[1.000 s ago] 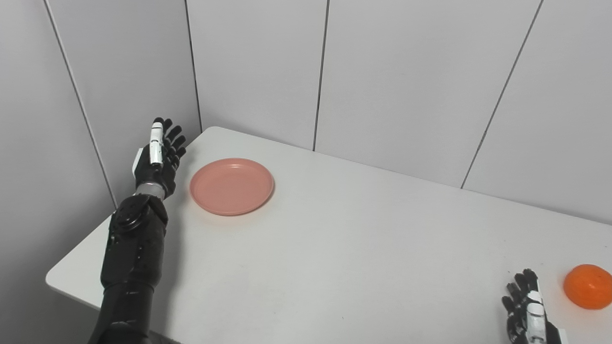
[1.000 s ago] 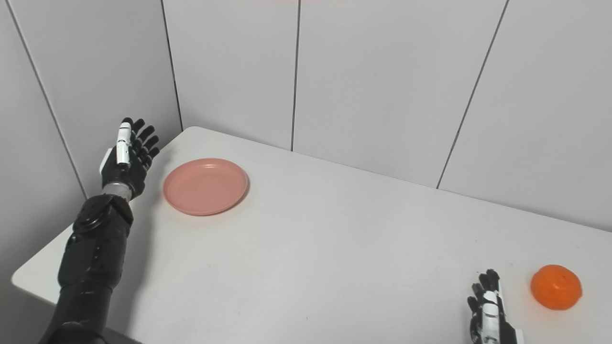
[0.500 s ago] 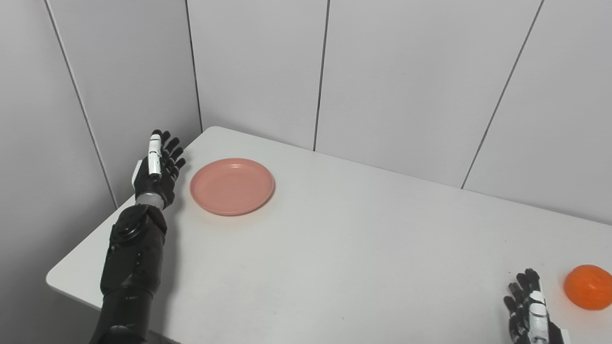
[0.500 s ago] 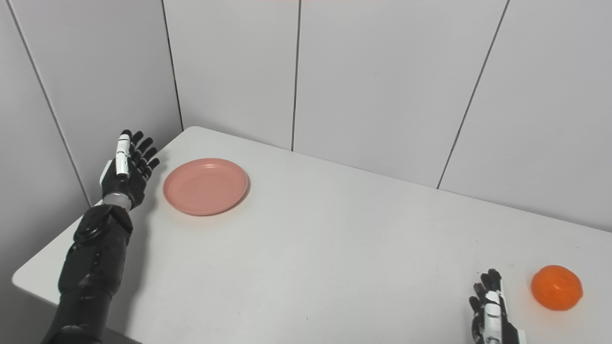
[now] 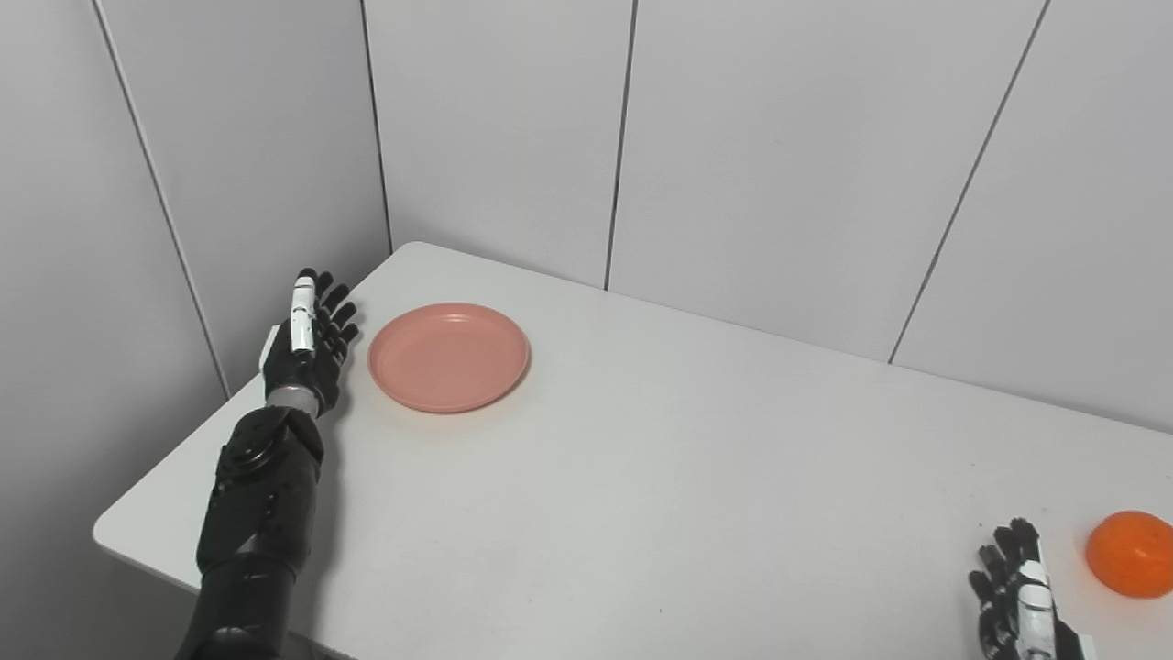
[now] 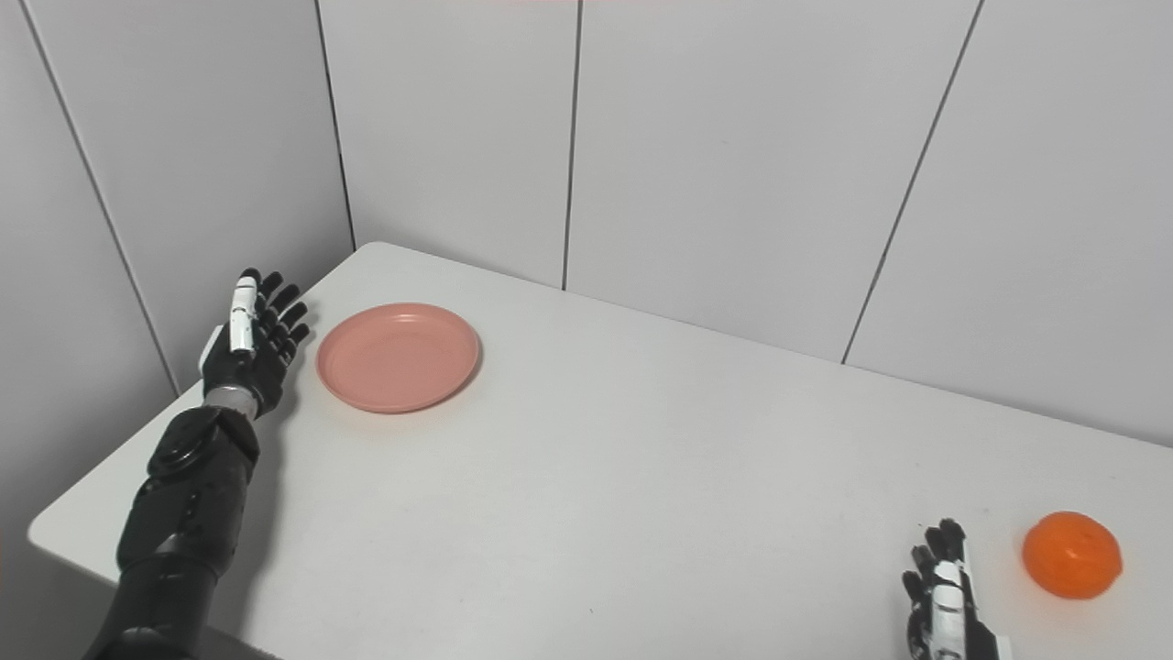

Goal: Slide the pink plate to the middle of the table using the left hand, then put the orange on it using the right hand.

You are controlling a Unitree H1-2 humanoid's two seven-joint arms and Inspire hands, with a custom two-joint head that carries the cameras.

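The pink plate [image 5: 449,356] lies flat near the table's far left corner. My left hand [image 5: 308,341] is open just left of the plate, edge-on with fingers pointing away, a small gap from the rim. The orange [image 5: 1132,553] rests near the table's right front. My right hand [image 5: 1019,605] sits open at the bottom edge, a short way left of the orange and holding nothing; its lower part is cut off by the picture's edge.
The white table [image 5: 641,477] fills the view, with its left edge and rounded front left corner [image 5: 105,536] close to my left arm. Grey wall panels [image 5: 733,147] stand right behind the table's far edge and along its left side.
My left hand has come down and a little toward me, from above the table's left edge to plate level. The camera has shifted slightly. Plate, orange and right hand stay put.
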